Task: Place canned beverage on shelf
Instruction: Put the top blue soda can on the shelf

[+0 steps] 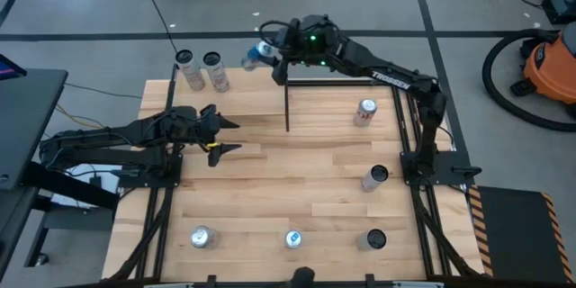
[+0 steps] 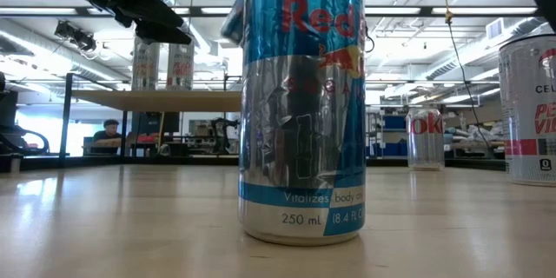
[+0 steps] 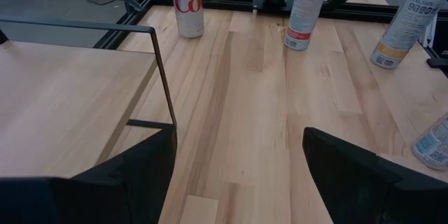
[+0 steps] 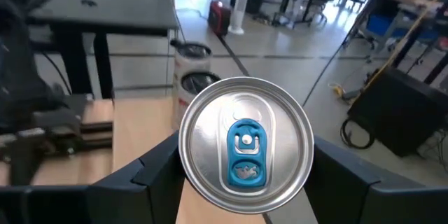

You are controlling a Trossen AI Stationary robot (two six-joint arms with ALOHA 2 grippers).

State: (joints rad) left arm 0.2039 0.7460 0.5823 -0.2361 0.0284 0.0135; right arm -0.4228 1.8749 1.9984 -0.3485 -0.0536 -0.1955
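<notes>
Now, the planked tabletop (image 1: 270, 189) carries everything, and the shelf (image 1: 247, 103) stands raised over its far end, a pale panel on thin black rods; take that shelf as the landmark. Two tall cans (image 1: 202, 70) already stand at its far left corner. The right arm reaches across to the shelf's far edge, and the right gripper (image 1: 270, 51) holds a blue-topped can (image 1: 262, 51) lying sideways in its jaws, just past that edge and near the two tall cans. From the wrist you look straight at its lid (image 4: 246, 145), pinched between the two dark fingers. The left gripper (image 1: 220, 136) waits just in front of the shelf's near edge, jaws wide and empty. Other cans stand on the tabletop well clear of the shelf, a red-lettered one (image 1: 365, 112) off its right side.

To my eye, the step is setting it down. It wants turning upright first, then lowering onto bare panel beside the tall pair without nudging them, and letting go only once its base sits flat.
</notes>
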